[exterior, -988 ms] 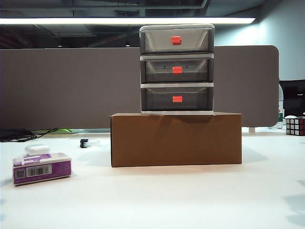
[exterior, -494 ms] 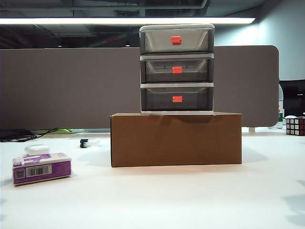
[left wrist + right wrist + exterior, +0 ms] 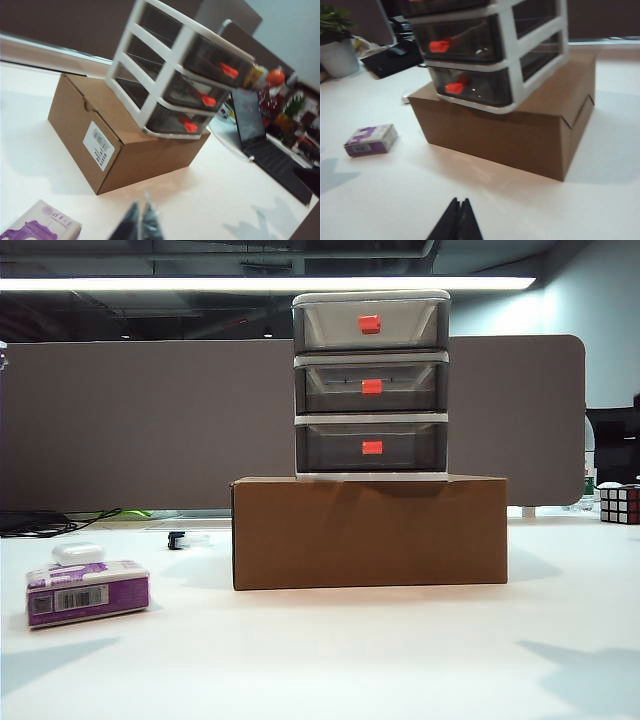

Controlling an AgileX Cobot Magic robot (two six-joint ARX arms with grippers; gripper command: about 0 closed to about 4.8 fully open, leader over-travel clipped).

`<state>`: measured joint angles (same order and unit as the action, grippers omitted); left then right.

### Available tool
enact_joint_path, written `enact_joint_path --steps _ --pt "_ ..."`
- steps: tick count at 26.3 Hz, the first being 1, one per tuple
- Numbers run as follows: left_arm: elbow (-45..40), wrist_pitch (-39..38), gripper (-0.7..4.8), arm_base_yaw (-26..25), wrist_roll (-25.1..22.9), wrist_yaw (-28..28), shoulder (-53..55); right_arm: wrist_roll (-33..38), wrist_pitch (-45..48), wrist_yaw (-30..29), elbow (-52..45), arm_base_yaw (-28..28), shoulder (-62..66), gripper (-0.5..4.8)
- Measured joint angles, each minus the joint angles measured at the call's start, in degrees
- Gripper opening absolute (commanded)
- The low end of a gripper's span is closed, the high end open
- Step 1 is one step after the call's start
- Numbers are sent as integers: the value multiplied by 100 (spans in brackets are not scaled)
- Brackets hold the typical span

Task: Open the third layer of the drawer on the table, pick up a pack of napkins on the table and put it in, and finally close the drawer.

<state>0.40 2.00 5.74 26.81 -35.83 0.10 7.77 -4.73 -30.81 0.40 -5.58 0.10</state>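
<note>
I'm seeing pale grey plastic drawer cabinet (image 3: 371, 385), smoky translucent tiers, orange-red tab handles; plain brown cardboard box (image 3: 369, 532); purple soft napkin pack (image 3: 87, 593), white barcode label; white tabletop (image 3: 330, 660).

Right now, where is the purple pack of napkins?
In the exterior view the pack of napkins lies on the table at the far left, just in front of a white earbud case.
</note>
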Motion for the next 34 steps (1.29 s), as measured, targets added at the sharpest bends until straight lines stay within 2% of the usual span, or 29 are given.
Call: enact_joint_path --steps 1,5,8,10,14,18,20,22,25,28,31,34 --pt "0 24 91 0 57 9 2 24 57 -50 0 0 0 -6" --pt "2 422 89 46 505 2 0 446 540 -96 0 2 0 -6" --pt "2 490 84 354 730 120 0 1113 1023 -90 0 2 0 -6" --pt "2 433 84 745 758 378 2 1405 1222 -92 0 2 0 -6" --pt "2 422 85 2516 308 1985 79 1589 1303 -243 2 0 0 -6" --pt "0 479 85 3877 -105 3539 503 1600 1303 -240 9 2 2 -6" --pt "-2 730 85 4612 -374 4319 920 1600 1268 -240 76 4 2 -6" --pt "-4 1137 86 5064 -629 4924 1333 1582 1290 -236 190 4 4 -6" --pt "15 2240 89 5486 -1051 5595 2304 1469 1320 -223 407 4 122 -6" --pt "15 3158 91 5480 -1139 5707 3296 1373 1320 -162 579 7 380 -6" --pt "149 3759 151 5475 -1176 5709 4297 1239 1300 -136 772 4 811 -6" --pt "603 4323 158 5473 -1388 5713 5473 1051 1305 -125 992 7 1360 -6"
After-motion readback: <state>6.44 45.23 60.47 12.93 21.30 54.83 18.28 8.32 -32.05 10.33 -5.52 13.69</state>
